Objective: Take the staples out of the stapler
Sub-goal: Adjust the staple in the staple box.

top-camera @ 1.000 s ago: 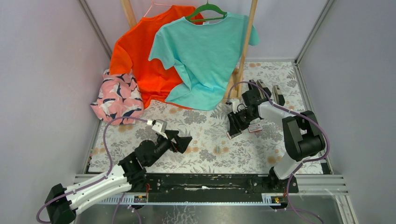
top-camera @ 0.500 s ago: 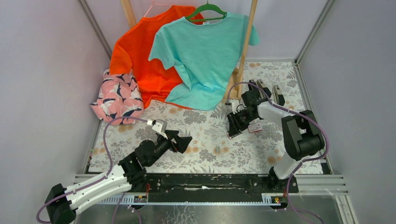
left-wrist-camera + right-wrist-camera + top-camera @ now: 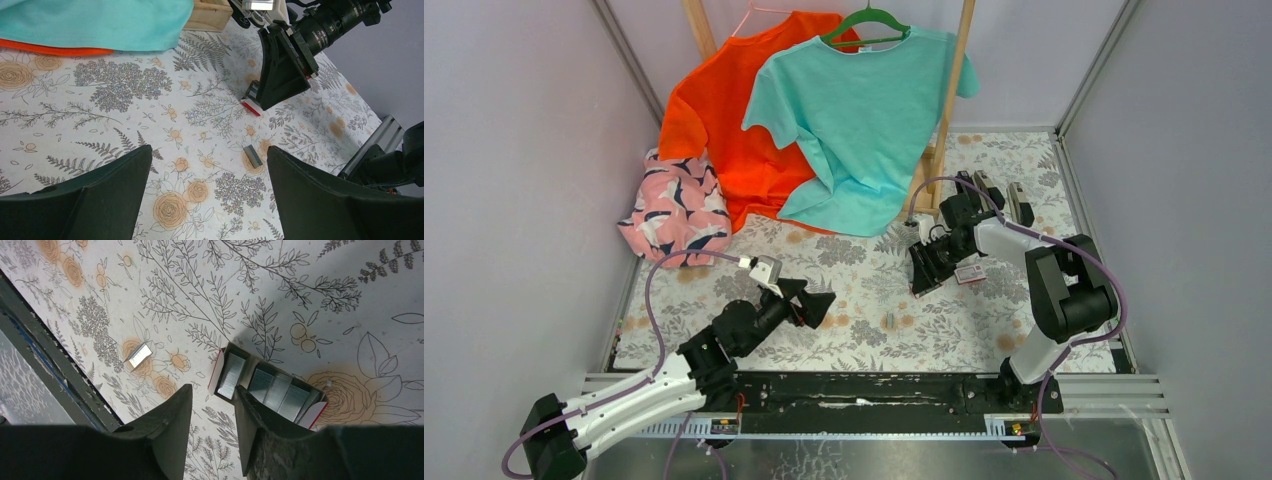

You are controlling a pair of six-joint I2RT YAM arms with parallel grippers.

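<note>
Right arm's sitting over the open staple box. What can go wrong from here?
1. Right jaws hang part-open over the staple box; one finger overlaps its rim, so lowering may tip it and spill its strips.
2. The loose staple strip lies flat and thin, so a pinch could slip off it.

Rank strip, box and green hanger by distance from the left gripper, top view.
From the left gripper:
1. strip, just to its right
2. box, farther right, past the strip
3. hanger, on the rack at the back
</note>
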